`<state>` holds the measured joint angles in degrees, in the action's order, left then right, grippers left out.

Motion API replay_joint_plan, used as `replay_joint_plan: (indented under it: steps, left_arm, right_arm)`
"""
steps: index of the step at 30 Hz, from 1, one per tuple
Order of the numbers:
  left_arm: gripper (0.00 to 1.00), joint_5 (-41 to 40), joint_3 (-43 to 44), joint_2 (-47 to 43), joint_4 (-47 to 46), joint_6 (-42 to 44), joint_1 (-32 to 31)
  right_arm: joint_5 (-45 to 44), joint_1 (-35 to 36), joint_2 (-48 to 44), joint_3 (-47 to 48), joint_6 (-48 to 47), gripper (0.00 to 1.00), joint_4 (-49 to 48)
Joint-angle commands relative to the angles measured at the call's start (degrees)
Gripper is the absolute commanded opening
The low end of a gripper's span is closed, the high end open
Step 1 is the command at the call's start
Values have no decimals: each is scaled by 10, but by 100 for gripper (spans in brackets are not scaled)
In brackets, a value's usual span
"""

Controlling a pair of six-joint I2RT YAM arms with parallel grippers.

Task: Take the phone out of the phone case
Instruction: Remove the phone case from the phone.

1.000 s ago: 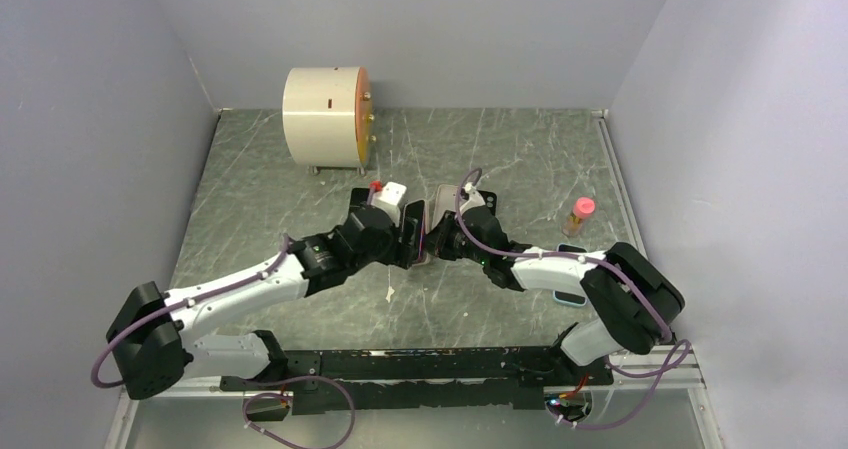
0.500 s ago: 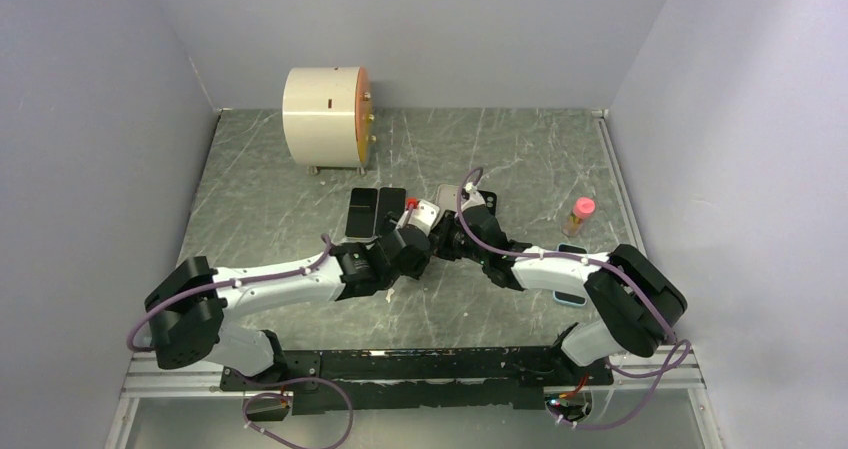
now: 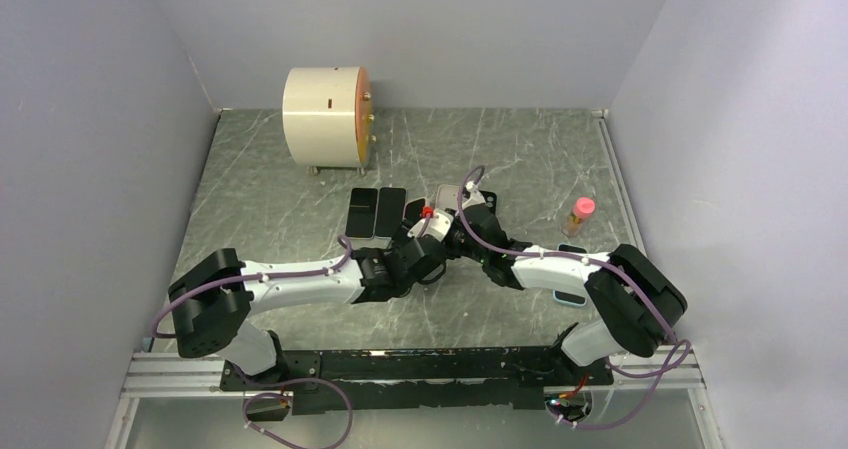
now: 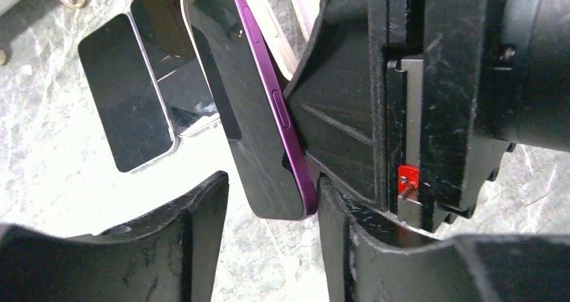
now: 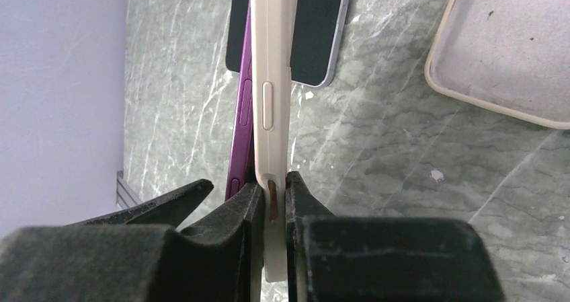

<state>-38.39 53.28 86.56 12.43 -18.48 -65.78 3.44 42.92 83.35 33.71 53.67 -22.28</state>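
Two loose phones [image 3: 362, 212] lie flat on the tabletop [image 3: 300, 199], left of the work. Your left hand [image 4: 272, 183] is spread, its fingers straddling a corner of the purple phone [image 4: 252, 127], likely to pull it free. The phone stands on edge and looks partly peeled from the cream case [image 5: 272, 60]. Your right hand [image 5: 272, 187] is clenched on the case, anchoring it.

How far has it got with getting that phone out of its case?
About midway, it seems. Done: the right gripper holds the cream case pinched on edge, and the purple phone looks partly parted from it. In hand: the left gripper stands open around the phone's edge. Left: close on the phone and pull it fully free. Two dark phones lie flat on the table.
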Motion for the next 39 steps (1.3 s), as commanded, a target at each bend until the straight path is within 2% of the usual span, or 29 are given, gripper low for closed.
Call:
replay_joint_plan:
  steps: [1,4,8,13,20,29,39]
  left_arm:
    - [51,-50,17,-7,-8,10,-6]
    - [40,-50,8,-17,-18,12,-6]
    - [30,-56,7,-10,-21,11,-7]
    - [4,-69,2,-15,-26,17,-15]
    - [3,-63,3,-74,2,20,-41]
    - [2,-28,-13,-157,47,-15,-57]
    - [3,-36,-14,-203,164,-83,-64]
  right_arm:
    - [16,7,-18,21,17,0,-69]
    - [18,7,-20,22,17,0,-68]
    - [27,8,-17,20,22,0,-77]
    - [19,10,-9,16,29,0,-83]
    - [-8,8,-4,2,36,0,-90]
    - [-27,-11,-9,0,28,0,-68]
    - [-43,-23,-50,-16,14,0,-34]
